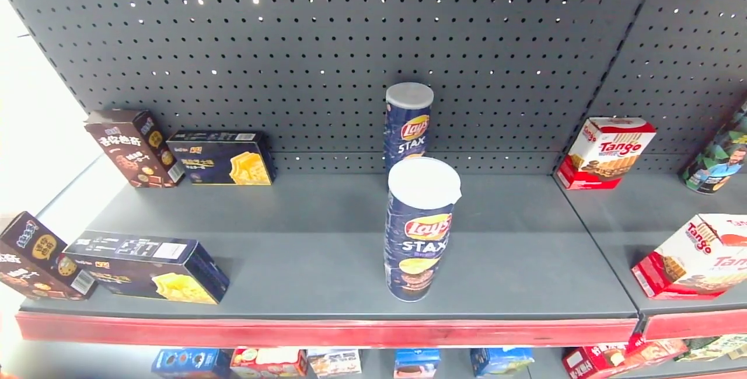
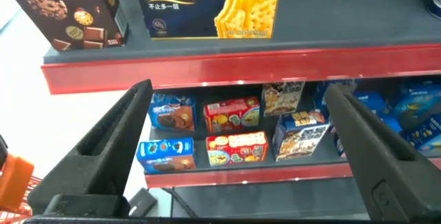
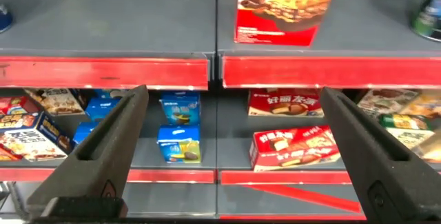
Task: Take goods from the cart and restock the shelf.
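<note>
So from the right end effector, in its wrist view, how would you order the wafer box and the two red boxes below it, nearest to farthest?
1. Wafer box, at the front of the upper shelf, likely nearest the right end effector.
2. Front red box, on the lower shelf, near its lip.
3. Rear red box, right behind it.

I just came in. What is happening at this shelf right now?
A robot faces the store shelf that it is meant to restock. The left end effector and the right end effector are both open and empty, pointing at the lower shelves. A front chip can and a back chip can stand upright mid-shelf, with snack boxes at the sides.
</note>
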Available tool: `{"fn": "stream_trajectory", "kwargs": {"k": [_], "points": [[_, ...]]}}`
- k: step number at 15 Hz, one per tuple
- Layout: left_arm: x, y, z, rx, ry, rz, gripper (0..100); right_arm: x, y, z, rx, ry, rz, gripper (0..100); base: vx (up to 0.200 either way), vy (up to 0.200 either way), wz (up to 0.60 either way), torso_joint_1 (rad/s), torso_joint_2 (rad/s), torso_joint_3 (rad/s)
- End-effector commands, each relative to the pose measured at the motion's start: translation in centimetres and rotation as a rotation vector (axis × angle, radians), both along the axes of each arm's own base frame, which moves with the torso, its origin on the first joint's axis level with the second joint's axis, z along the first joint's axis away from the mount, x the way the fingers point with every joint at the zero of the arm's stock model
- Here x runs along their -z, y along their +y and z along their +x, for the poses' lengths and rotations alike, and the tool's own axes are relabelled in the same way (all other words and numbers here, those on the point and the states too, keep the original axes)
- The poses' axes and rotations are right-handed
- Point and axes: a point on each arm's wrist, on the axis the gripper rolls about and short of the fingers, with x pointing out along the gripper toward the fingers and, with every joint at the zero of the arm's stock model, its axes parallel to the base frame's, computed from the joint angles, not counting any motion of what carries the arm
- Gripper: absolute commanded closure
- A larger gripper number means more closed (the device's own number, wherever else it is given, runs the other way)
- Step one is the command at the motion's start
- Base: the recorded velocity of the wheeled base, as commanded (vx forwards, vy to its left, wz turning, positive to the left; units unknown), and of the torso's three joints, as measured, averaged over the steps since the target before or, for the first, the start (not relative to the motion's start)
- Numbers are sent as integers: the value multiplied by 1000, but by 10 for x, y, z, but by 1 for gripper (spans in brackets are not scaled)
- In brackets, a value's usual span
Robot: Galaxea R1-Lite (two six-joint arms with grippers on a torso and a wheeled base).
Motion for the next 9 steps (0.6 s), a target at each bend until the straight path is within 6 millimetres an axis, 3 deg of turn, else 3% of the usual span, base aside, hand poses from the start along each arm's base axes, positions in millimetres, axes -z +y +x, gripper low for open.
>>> {"fn": "stream_trajectory", "kwargs": {"k": [1,2,9], "points": [[0,0,0,0,0,0,0,0,0,0,0,0,0,0,-200,0,0,22,2,7],[0,0,0,0,0,-3,0,0,0,0,-1,0,1,0,-200,0,0,17,7,-7],[0,0,0,-5,-1,-4,0,0,0,0,-1,-1,1,0,0,0,0,0,0,0]]}}
